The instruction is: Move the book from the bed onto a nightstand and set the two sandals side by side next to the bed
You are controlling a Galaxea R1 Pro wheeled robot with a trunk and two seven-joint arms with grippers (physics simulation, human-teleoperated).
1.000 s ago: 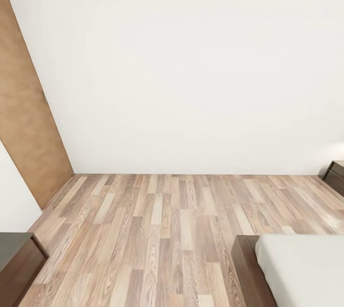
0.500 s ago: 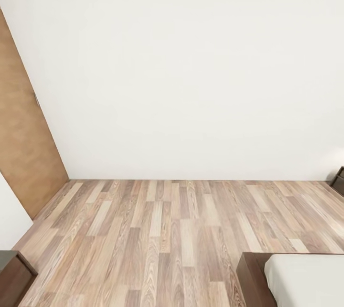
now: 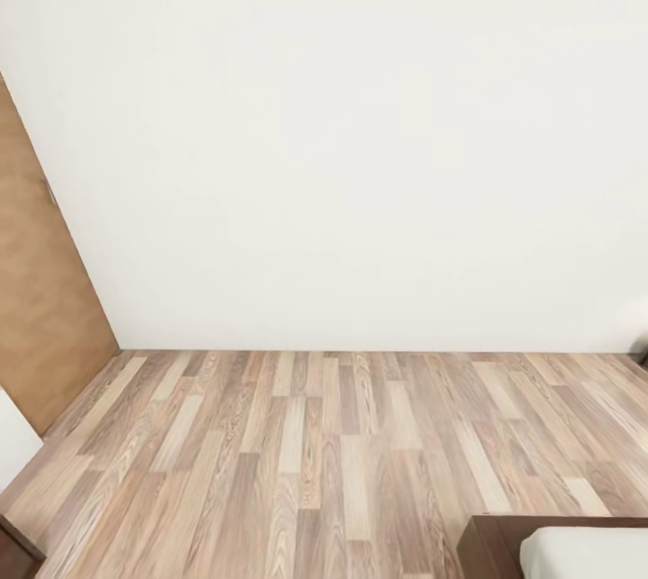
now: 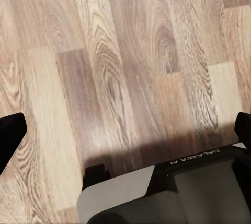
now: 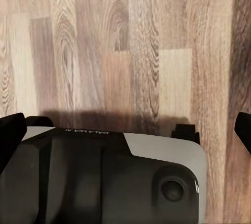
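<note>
A corner of the bed shows at the lower right of the head view, with its dark brown frame and pale mattress. The book and the sandals are out of view. In the left wrist view my left gripper is open over bare wood planks, its black fingertips far apart and nothing between them. My right gripper is open in the same way in the right wrist view, also above the floor. Both wrist views catch part of my grey and black base.
A white wall stands ahead across a wood-plank floor. A brown door is at the left. A dark wooden corner pokes in at the lower left.
The head camera has moved: the bed corner and the dark cabinet at the lower left have slid down toward the picture's edge, and the nightstand at the far right has nearly left the picture.
</note>
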